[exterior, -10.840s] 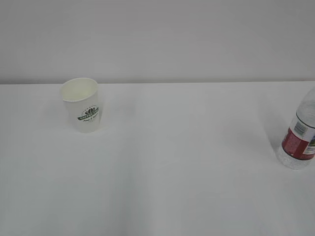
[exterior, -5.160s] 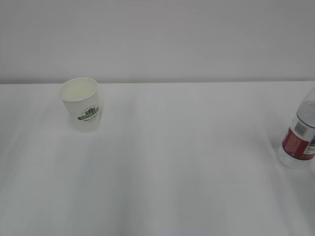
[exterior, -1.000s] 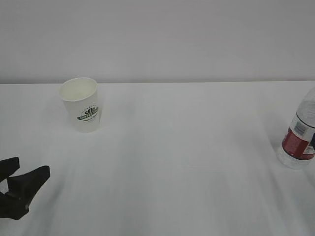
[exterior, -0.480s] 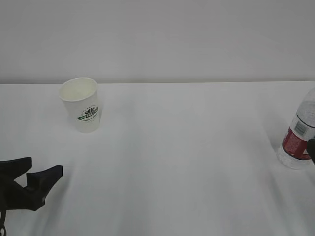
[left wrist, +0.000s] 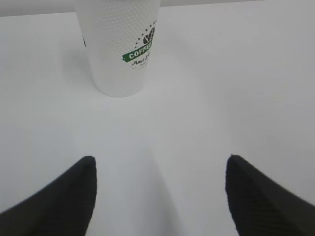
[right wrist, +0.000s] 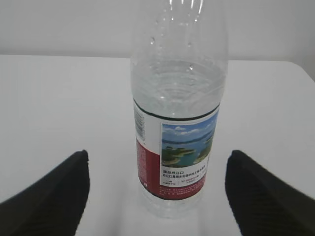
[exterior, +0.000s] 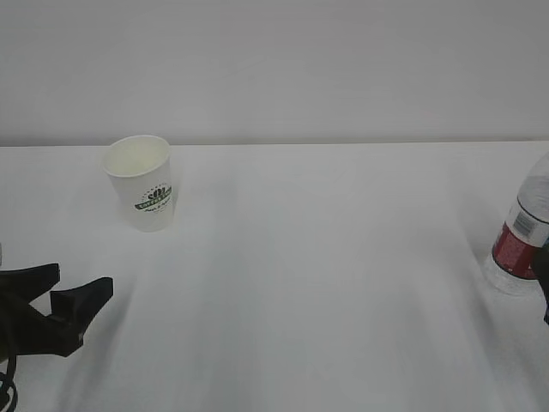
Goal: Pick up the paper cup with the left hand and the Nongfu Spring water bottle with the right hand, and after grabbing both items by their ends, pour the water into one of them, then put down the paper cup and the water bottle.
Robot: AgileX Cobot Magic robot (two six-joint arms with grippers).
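The white paper cup (exterior: pixel 140 182) with its green logo stands upright at the back left of the table. My left gripper (exterior: pixel 79 283) is open, low at the front left, well short of the cup. In the left wrist view the cup (left wrist: pixel 120 49) stands ahead of the open left gripper (left wrist: pixel 160 160), with bare table between the fingers. The Nongfu Spring water bottle (exterior: pixel 519 249) stands upright at the right edge. In the right wrist view the bottle (right wrist: pixel 177 123), holding clear water (right wrist: pixel 177 88), stands just beyond the open right gripper (right wrist: pixel 158 153), centred between the fingers and untouched.
The white table (exterior: pixel 326 283) stretches between the cup and the bottle. A plain pale wall (exterior: pixel 274 69) runs behind it. The bottle stands close to the table's right side, where a dark sliver of the right arm shows.
My left gripper has come into view at the front left and moved forward and right towards the cup. A dark edge of the right gripper has appeared beside the bottle.
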